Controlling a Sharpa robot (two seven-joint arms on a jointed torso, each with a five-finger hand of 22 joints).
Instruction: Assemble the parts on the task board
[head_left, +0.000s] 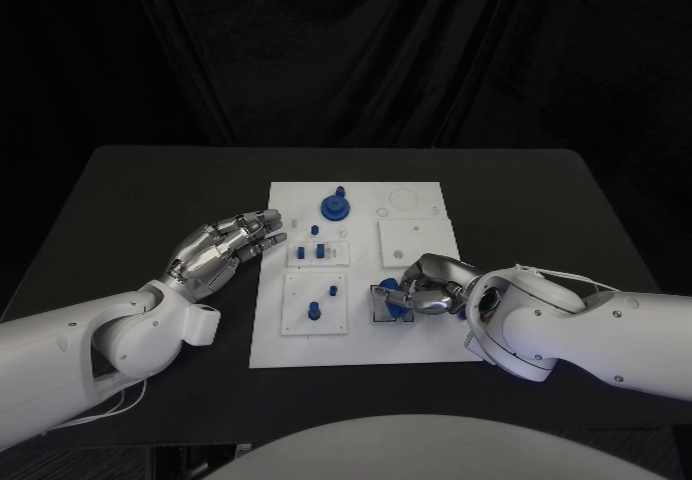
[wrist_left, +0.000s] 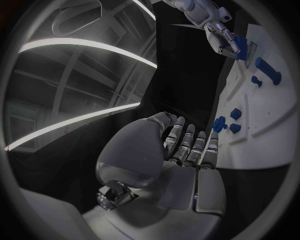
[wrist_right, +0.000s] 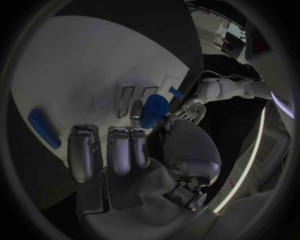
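The right hand (head_left: 418, 288) pinches a blue cylindrical part (wrist_right: 154, 111) over the near right corner of the task board (head_left: 414, 345). The left hand (head_left: 219, 250) hovers flat, fingers spread and holding nothing, its fingertips just beside the board's left edge.

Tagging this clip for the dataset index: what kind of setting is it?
Most likely a lab test cell or demo booth, not a home or factory line. A black table backed by black curtains, a white task board with small blue parts, and the right hand pinching a blue part over the board.

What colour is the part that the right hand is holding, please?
Blue; the part in the right hand shows best in the right wrist view.
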